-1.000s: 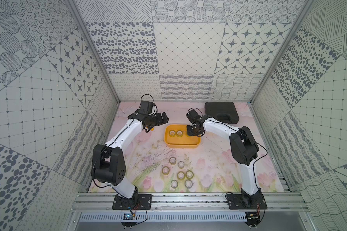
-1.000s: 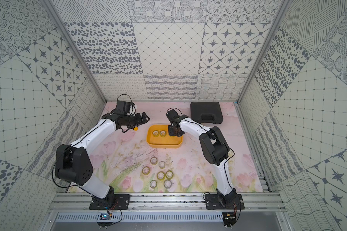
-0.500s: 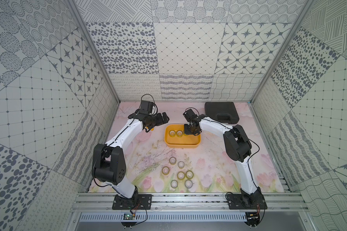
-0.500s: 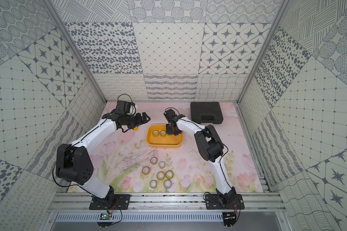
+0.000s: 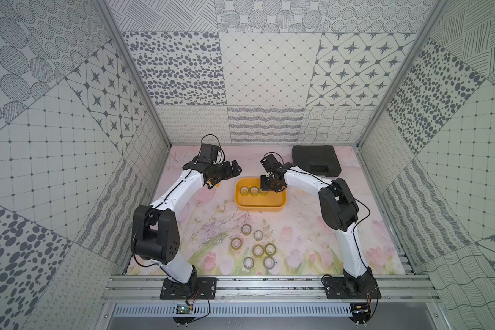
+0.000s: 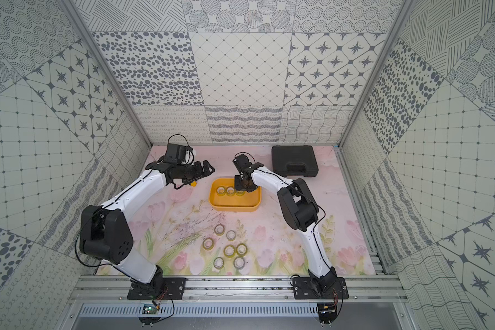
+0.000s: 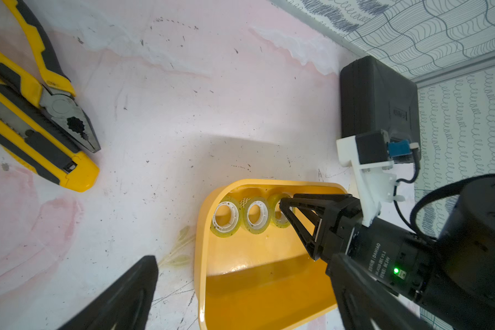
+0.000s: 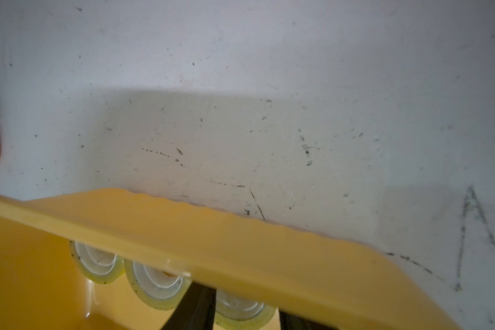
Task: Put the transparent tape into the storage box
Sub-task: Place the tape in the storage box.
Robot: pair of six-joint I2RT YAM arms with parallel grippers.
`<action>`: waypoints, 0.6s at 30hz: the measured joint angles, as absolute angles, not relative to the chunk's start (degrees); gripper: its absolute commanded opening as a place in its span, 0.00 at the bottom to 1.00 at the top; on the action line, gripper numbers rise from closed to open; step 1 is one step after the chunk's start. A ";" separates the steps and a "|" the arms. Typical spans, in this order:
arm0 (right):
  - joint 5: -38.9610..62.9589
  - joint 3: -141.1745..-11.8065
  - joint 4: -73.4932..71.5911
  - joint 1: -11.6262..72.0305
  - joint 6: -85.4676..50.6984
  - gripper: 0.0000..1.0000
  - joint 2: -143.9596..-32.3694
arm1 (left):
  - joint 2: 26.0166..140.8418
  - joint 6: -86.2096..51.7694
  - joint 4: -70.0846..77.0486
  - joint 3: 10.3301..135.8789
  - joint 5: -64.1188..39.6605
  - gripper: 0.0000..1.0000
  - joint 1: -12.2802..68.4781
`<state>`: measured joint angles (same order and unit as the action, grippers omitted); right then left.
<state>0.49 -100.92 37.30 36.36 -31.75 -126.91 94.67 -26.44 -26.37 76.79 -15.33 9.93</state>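
Now three rolls of transparent tape lie flat in a row along the upper wall of the storage box (image 5: 259, 211), at the centre of both top views. A second ago only two showed there, with the right gripper (image 5: 270, 187) nearer the box's right end. That gripper has since shifted a little left to the end of the row, and its jaws have parted. In the right wrist view the third roll (image 8: 244, 313) sits low in the box between two black fingers (image 8: 196, 308), with a thin gap on one side. It looks released rather than clamped. The two earlier rolls (image 7: 226, 218) lie just beside it, touching or nearly so. The left gripper (image 5: 234, 171) hangs open and empty at the upper left of the box, above the desk (image 5: 297, 228).

For the task, this reads as one more delivery finished. Three rolls are in the box, while seven rolls (image 5: 257, 250) lie loose on the desk in the lower middle of the frame. The next move likely calls for a straight lift out, since a sideways drag could shift the flat-lying row.
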 measured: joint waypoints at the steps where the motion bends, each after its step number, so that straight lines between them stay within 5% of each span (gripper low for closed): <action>1: 0.45 -100.75 37.06 36.36 -31.75 0.43 -126.80 | 94.70 -26.44 -26.37 76.79 -15.35 0.99 9.93; 7: 0.38 -95.18 36.45 36.38 -31.31 0.46 -120.07 | 95.55 -26.44 -26.41 76.99 -15.53 0.99 9.93; 18: 1.48 -73.60 32.75 39.59 -29.58 0.46 -88.64 | 98.28 -27.05 -26.52 77.97 -18.02 0.99 10.00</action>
<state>1.48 -73.60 32.75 39.59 -29.58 -88.64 98.28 -27.05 -26.52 77.97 -18.02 10.00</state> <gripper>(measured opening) 0.462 0.990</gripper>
